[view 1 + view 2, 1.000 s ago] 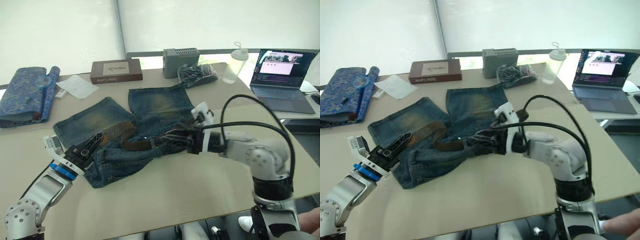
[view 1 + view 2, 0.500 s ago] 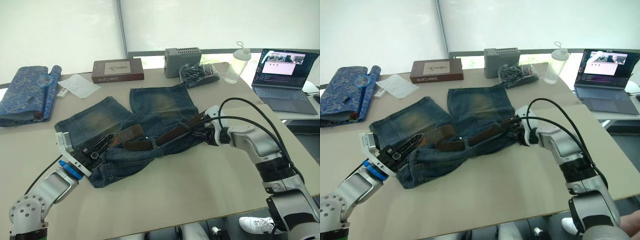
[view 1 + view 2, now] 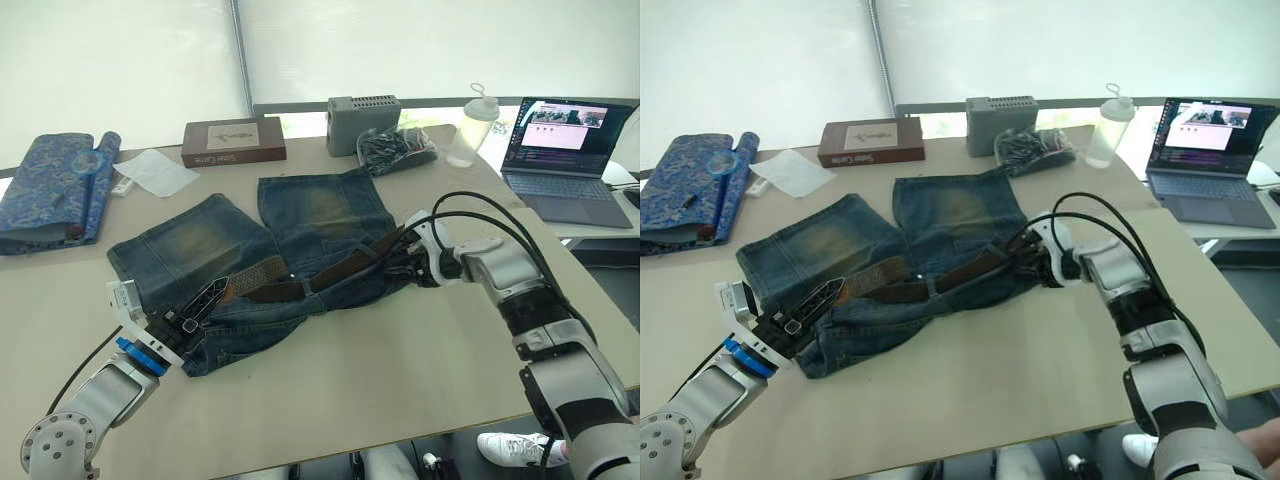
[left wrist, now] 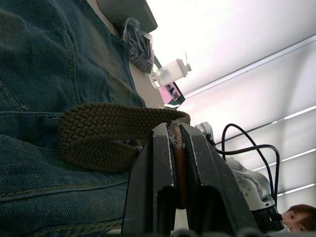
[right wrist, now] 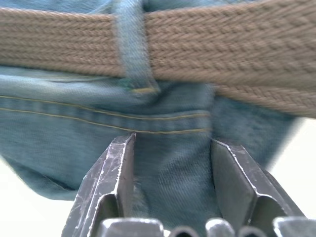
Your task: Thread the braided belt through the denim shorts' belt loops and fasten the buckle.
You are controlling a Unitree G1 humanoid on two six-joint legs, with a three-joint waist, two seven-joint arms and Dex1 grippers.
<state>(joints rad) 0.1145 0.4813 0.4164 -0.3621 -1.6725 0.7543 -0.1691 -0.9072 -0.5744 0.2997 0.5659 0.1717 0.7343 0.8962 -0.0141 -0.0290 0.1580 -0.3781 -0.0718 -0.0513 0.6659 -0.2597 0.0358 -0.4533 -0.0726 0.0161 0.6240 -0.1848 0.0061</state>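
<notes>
The denim shorts lie flat in the middle of the table. The braided belt runs across their waistband, dark brown, and passes under a belt loop. My left gripper is at the waistband's left end, shut on the belt's brown end. A bend of the braid lies just beyond its fingers. My right gripper is at the waistband's right end, open, its fingers straddling denim just below the belt. The buckle is hidden.
Along the far edge sit a brown box, a grey box, a bag of black cables and a clear bottle. A laptop stands far right. Blue patterned cloth and white paper lie far left.
My right gripper has moved from the middle of the waistband to its right end, and the belt now lies straighter across. My left gripper keeps hold of the belt's end and has barely shifted.
</notes>
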